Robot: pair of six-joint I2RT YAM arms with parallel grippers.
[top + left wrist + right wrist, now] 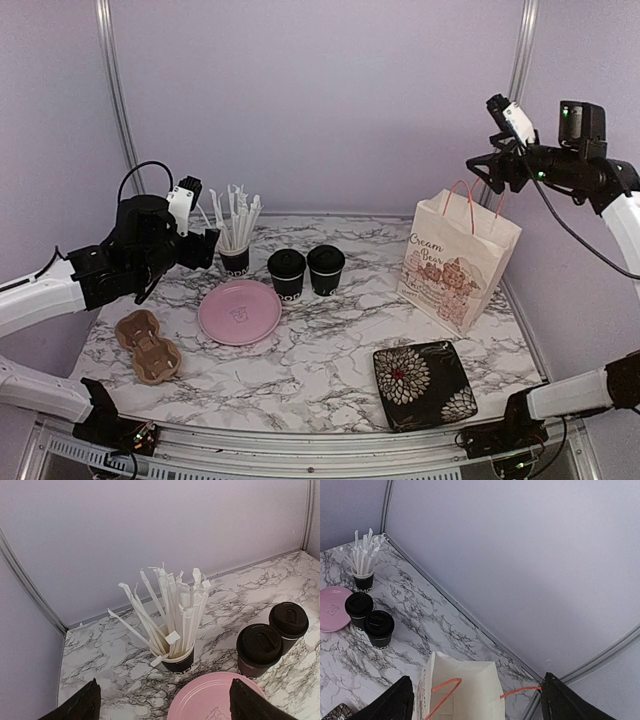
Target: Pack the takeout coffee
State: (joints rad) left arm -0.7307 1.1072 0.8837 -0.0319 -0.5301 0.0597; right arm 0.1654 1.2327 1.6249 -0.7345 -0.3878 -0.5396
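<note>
Two lidded black coffee cups (287, 272) (326, 268) stand side by side at mid-table. They also show in the left wrist view (259, 647) (288, 622) and the right wrist view (359, 607) (379, 626). My left gripper (200, 248) is open and empty, hovering left of the straw cup (235, 258). In its own view the gripper (164, 707) stands over the table before the straw cup (178, 657). My right gripper (490, 170) is open, high above the paper bag (460, 262). In its own view the gripper (477, 705) spans the bag's open mouth (465, 687), and one orange handle (520, 693) reaches its right finger (565, 702).
A pink plate (240, 311) lies to the left of the cups, and its rim shows in the left wrist view (210, 700). A brown pulp carrier (148, 346) sits at front left. A black floral plate (423, 383) lies at front right. The back wall is close behind.
</note>
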